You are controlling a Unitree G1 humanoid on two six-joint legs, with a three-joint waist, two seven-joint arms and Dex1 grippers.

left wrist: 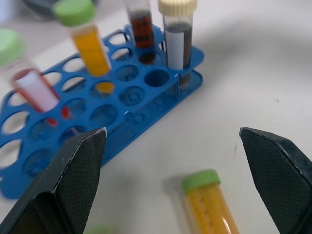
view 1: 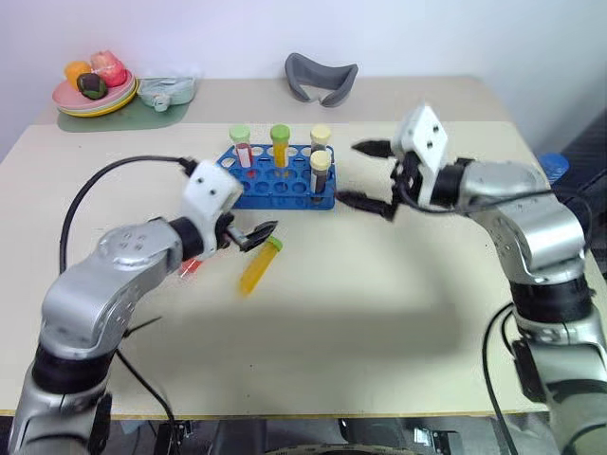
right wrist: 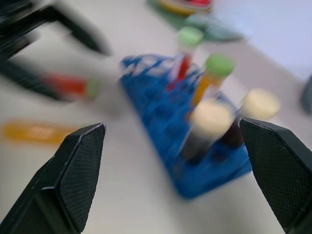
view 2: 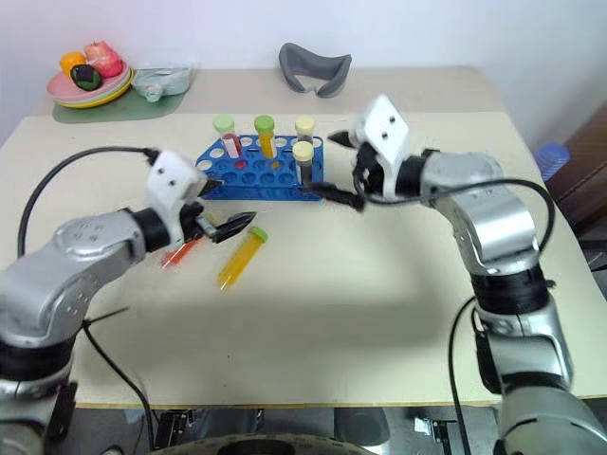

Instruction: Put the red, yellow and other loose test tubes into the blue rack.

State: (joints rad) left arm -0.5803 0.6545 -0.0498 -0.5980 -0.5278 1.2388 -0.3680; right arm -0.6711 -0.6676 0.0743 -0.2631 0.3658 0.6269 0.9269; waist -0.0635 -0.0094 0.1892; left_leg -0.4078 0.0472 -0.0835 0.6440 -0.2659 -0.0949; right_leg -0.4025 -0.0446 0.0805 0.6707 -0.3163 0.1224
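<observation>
Black fingers of the left gripper stand wide apart and empty, just beside the green cap of the loose yellow tube, which lies flat, cap toward the blue rack, long axis slanting back toward the robot. A red tube lies partly hidden under that wrist. The right gripper, also agape and empty, hangs beside the rack's right end, farther off. 4 tubes stand racked; nothing blocks the approach.

The rack in the upper middle is bright blue. Two tubes in it wear green caps, two wear cream caps. The loose tube at centre left is yellow with a green cap. The plate in the upper left is pink.
</observation>
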